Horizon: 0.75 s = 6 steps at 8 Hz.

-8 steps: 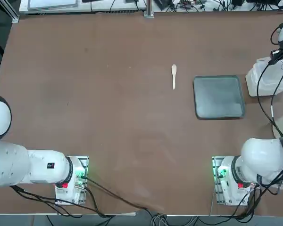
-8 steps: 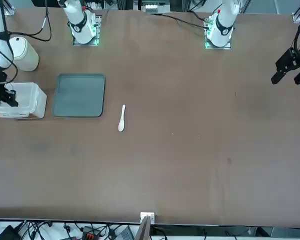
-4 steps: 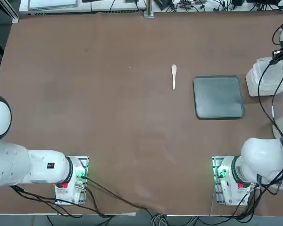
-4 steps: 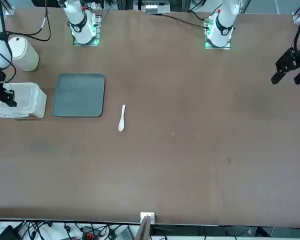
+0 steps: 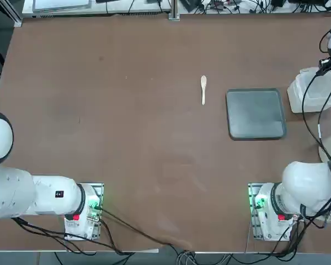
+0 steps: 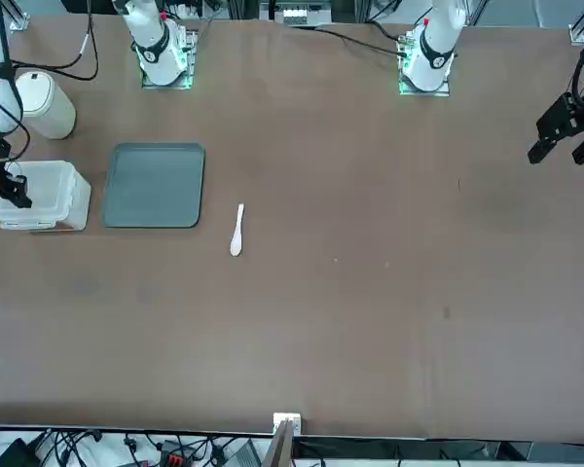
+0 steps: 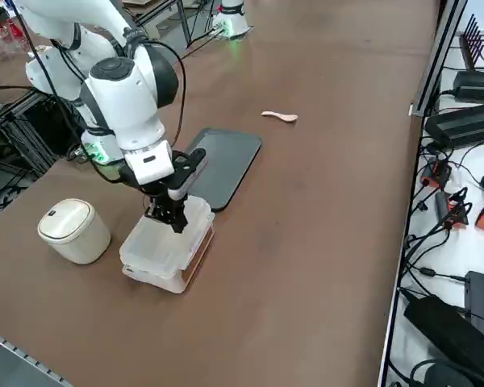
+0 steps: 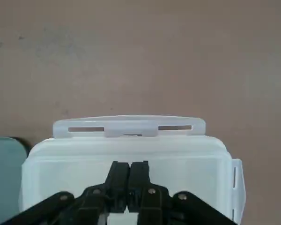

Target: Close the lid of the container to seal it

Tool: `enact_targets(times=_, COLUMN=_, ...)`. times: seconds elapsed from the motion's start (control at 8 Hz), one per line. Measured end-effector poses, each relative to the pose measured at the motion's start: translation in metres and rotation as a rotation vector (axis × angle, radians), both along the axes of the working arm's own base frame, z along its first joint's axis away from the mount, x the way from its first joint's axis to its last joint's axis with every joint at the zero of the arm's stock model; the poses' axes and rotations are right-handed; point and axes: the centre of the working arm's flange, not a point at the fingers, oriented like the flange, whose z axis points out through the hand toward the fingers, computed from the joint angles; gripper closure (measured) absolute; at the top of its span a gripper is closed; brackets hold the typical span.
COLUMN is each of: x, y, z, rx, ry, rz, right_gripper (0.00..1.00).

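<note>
A: Where's the translucent lid (image 7: pixel 163 240)?
B: On the white rectangular container (image 7: pixel 176 282), beside the dark grey square tray (image 7: pixel 226 161). Right gripper (image 8: pixel 130 165) is over it, fingers together, nothing between them.
A: Technique?
B: Press straight down near the edge, evenly. Then fold each side latch (image 8: pixel 238 191) until it snaps.

grey tray (image 5: pixel 256 114) | white spoon (image 5: pixel 203 90) | white round canister (image 7: pixel 74 231)
</note>
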Motion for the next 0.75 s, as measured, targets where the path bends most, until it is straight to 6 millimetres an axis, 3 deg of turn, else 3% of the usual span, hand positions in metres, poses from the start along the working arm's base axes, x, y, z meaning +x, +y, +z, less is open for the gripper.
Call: enact_targets(times=0.75, x=0.0002, y=-0.0064, z=0.0006, rx=-0.005, ry=-0.011, rz=-0.006, right_gripper=0.98)
